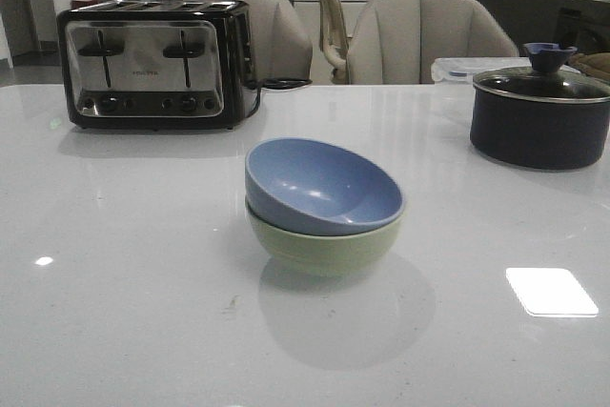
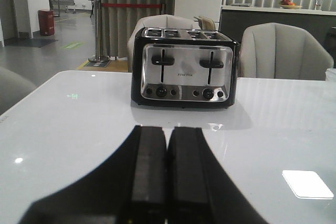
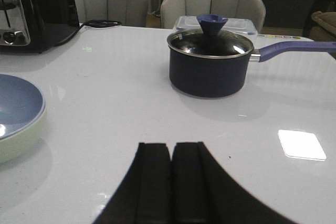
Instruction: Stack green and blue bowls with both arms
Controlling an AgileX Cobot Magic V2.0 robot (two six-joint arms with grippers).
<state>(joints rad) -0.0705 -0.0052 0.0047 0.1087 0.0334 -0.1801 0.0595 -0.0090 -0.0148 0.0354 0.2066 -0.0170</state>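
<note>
White bench, chairs behind; stacked bowls at its middle.
Front view: blue bowl sits tilted inside green bowl, toaster and lidded pot well apart; no arm shows. Left wrist view: left tool clenched, empty, facing the toaster. Right wrist view: right tool clenched, empty, bowls beside it, pot handle visible.

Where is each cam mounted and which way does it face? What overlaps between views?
Front: looks forward over the table at the blue bowl nested in the green bowl; no robot parts visible.
Left wrist: faces the toaster; shut left gripper shows.
Right wrist: faces the pot; shut right gripper shows.
Shared: all three show the toaster.
</note>
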